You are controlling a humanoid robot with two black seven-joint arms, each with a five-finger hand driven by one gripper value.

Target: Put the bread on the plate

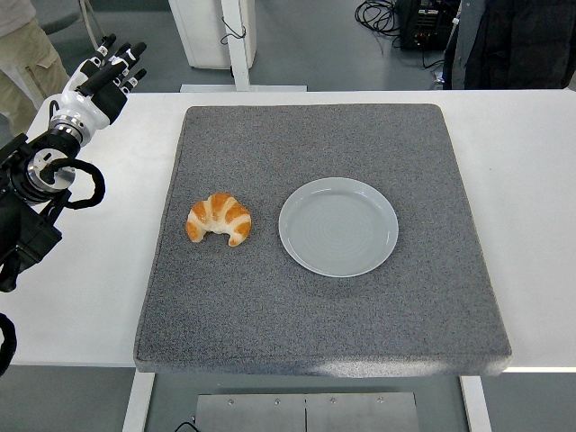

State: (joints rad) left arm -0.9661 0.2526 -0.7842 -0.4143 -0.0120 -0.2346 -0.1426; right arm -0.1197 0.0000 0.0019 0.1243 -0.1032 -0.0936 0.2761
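Observation:
A golden croissant (219, 219) lies on the grey mat (315, 315), left of centre. Just to its right sits a pale grey round plate (338, 226) with nothing on it. My left hand (112, 74) hovers over the table's far left corner, well away from the croissant, its fingers stretched out and holding nothing. The right arm does not show.
The mat covers most of the white table (531, 180). A person in beige trousers (27, 63) stands at the top left. A white post (236, 40) and cables (378, 13) are on the floor beyond the table's far edge, and another person in dark clothes (513, 40) is at the top right.

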